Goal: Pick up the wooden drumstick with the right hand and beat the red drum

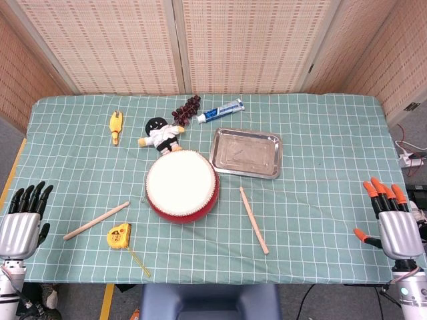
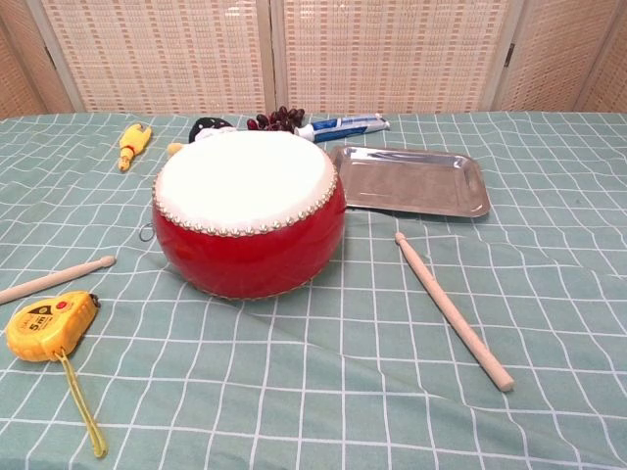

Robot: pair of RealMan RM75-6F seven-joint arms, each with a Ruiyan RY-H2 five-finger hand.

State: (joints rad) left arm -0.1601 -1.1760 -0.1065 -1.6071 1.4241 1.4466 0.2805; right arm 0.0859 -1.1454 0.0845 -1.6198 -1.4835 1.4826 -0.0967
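Hovering open and empty at the surface [image 1: 320,167] edges: right hand [image 1: 393,220], left hand [image 1: 23,220]; lying untouched right of drum [image 1: 181,185]: drumstick [image 1: 254,221].

A steel tray [image 1: 245,153] lies at centre, with toothpaste [image 1: 221,112], grapes [image 1: 187,109], a doll [image 1: 161,134] and a yellow toy [image 1: 116,126] toward eleven o'clock, and a tape measure [image 1: 119,235] at seven.
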